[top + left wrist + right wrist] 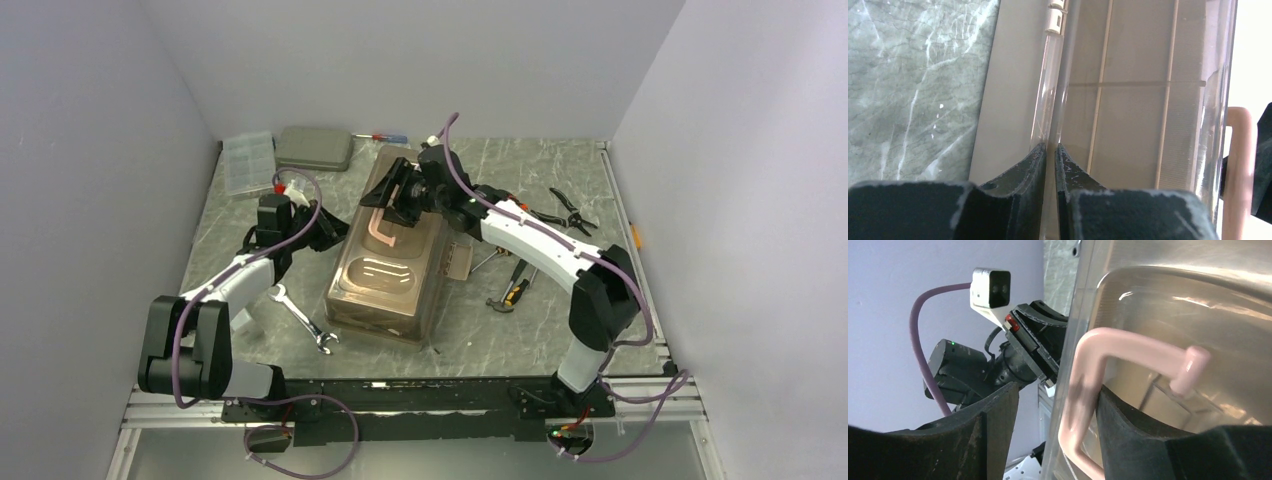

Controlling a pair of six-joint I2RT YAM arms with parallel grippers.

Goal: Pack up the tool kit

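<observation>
Top external view: the toolbox (372,322) stands mid-table, its long side running away from the arms. The left gripper (1051,161) is pinched tight on the thin left edge of the lid (378,272). The right gripper (1058,391) straddles the pink handle (1082,390) with jaws parted; the handle lies against one finger, with a gap to the other. A wrench (303,318) lies just left of the box, and a hammer (508,297) and pliers (572,210) crowd its right. Bare marbled table (480,345) lies in front. A case (315,148) and organiser (248,162) sit at the far left corner. Plain grey walls close three sides.
</observation>
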